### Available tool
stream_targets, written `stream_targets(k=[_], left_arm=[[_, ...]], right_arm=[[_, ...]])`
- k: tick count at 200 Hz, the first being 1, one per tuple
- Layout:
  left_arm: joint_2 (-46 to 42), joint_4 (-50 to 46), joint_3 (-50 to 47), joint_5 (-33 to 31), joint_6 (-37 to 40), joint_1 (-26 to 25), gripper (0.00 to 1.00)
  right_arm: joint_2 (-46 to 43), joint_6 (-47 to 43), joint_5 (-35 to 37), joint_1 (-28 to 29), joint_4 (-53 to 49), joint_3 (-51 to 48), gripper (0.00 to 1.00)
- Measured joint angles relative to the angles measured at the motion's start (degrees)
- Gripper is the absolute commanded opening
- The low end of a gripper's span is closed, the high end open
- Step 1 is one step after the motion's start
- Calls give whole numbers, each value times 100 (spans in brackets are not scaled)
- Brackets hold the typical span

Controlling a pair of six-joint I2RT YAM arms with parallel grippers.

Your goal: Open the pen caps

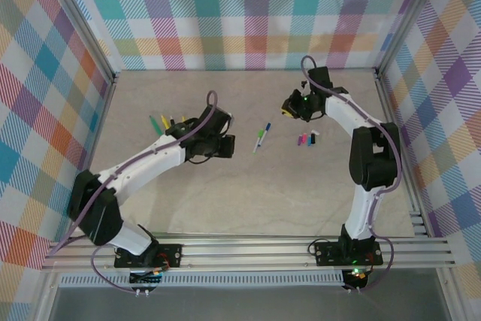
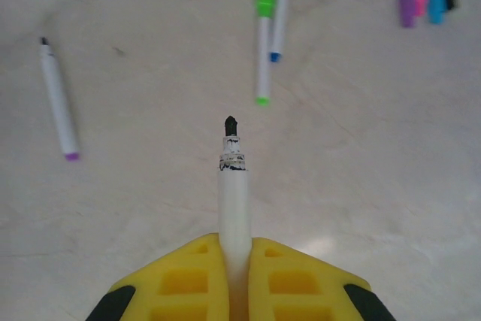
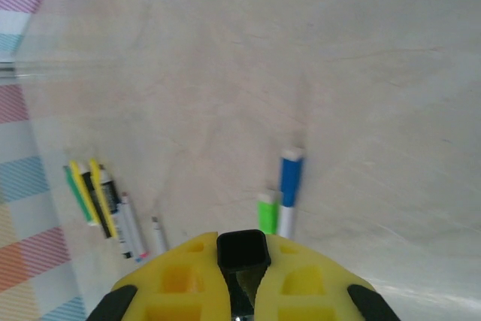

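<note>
above a pale surface (image 1: 301, 201), the left claw (image 2: 234, 252) pinches an uncapped white pen (image 2: 233, 197); the right claw (image 3: 242, 262) pinches a black cap (image 3: 243, 249).

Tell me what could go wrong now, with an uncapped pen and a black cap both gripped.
The pen in the left gripper has its bare black tip out; lowered carelessly, it may mark the table. The black cap in the right gripper could roll away when released. The green pen and blue pen lie side by side, so grabbing one may nudge the other.
</note>
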Motion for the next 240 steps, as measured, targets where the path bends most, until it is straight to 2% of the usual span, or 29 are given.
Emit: stream_targets(k=[72, 159, 204, 240], left_arm=[[1770, 146, 610, -299, 50, 234, 0], [2702, 9, 1257, -835, 48, 503, 0], [2955, -188, 1349, -1110, -33, 549, 17], [3032, -319, 1488, -1318, -55, 568, 21]], right_arm=[[-116, -702, 962, 74, -407, -459, 0], [358, -1082, 1362, 162, -780, -494, 0], [396, -1185, 1661, 234, -994, -487, 13], [479, -1204, 1899, 267, -1187, -382, 26]])
